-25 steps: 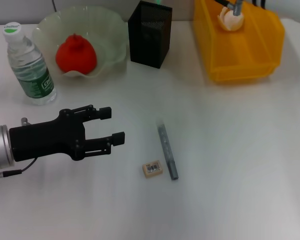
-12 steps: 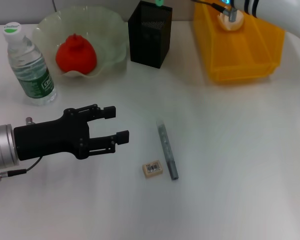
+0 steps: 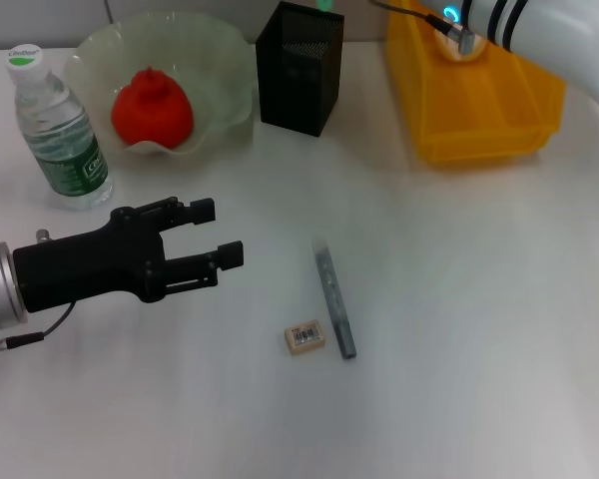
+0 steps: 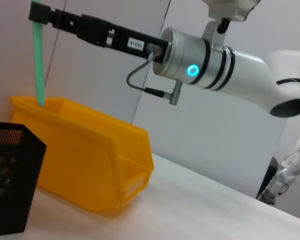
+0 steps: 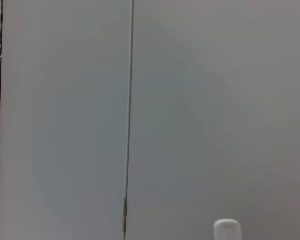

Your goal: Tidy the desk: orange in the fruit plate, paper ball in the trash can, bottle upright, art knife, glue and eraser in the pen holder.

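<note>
Now the right arm has swung in across the yellow bin (image 3: 479, 100) over the last second. The left wrist view shows the right hand (image 4: 39, 14) clamped on the top end of a green stick (image 4: 38, 65), which hangs straight down below the fingers. I take it for the glue. The black pen holder (image 3: 299, 70) stands just beneath and slightly to one side of that hand, so the drop into it looks close, though the stick's lower end is not yet clearly inside the mesh.

Meanwhile the left hand (image 3: 212, 232) has drawn back a little toward its own side and away from the art knife (image 3: 334, 297) and the eraser (image 3: 304, 336). It hovers low over the table (image 3: 479, 299), forearm level, fingers spread and holding nothing. Both items lie ahead of its fingertips and a bit toward the robot, touching nothing, so they are probably next.

Beyond the left hand, the orange (image 3: 151, 108) sits in the fruit plate (image 3: 230, 60) and the bottle (image 3: 60, 130) stands upright.
</note>
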You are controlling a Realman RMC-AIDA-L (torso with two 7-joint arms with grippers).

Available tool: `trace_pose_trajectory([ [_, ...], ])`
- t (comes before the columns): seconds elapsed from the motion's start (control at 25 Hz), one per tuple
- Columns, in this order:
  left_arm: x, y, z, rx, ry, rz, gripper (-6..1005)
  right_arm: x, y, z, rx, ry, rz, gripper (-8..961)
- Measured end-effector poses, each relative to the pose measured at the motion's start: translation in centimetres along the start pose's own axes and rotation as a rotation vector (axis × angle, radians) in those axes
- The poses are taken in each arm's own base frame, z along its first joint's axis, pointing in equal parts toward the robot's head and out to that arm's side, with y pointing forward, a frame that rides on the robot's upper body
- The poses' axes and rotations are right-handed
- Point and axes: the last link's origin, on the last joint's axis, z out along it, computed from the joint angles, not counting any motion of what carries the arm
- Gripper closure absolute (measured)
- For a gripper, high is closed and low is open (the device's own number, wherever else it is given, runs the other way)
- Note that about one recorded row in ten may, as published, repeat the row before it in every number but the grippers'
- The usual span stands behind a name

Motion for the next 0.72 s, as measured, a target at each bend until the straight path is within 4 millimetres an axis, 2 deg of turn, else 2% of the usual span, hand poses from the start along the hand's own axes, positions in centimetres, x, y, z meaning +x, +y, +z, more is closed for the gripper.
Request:
trace_pose_trajectory([
  [0.72, 0.57, -0.32, 0.15, 0.01, 0.021, -0.011, 208, -0.07, 0.28, 0.38, 0.0, 0.0, -0.02, 762],
])
